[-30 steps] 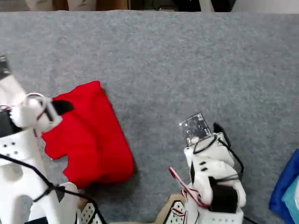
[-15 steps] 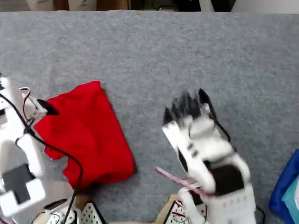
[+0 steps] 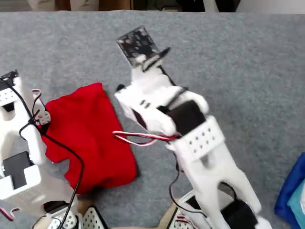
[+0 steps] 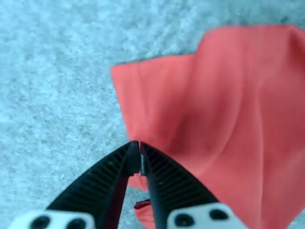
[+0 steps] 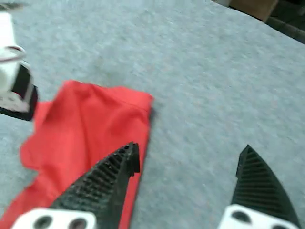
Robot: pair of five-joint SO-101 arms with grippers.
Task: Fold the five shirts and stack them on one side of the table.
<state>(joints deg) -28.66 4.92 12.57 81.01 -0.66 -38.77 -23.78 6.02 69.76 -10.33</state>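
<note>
Lying loosely bunched on the left half of the grey table (image 3: 238, 71), the red shirt (image 3: 90, 138) has its long side running from the far end toward the near edge, with creases across it and an uneven near hem.

Over to the left gripper (image 4: 139, 145): jaws pressed together, tips meeting right at the shirt's left border, where red cloth gives way to grey surface. Whether any fabric is pinched between those tips, I cannot tell. The left arm stands at the table's left edge, its wrist angled in toward the shirt's left side and cables looping down over the cloth.

Now the right gripper (image 5: 190, 148): jaws spread wide apart, nothing between them. One black ribbed finger (image 5: 109, 176) hangs just off the shirt's right edge, near its far corner; the other is over bare table just beside the shirt. The right arm stretches on a diagonal from the near edge up across the middle of the table, wrist raised over bare table to the right of that far right corner.

Off at the right edge, well apart from both grippers, sits some blue cloth (image 3: 291, 188).
</note>
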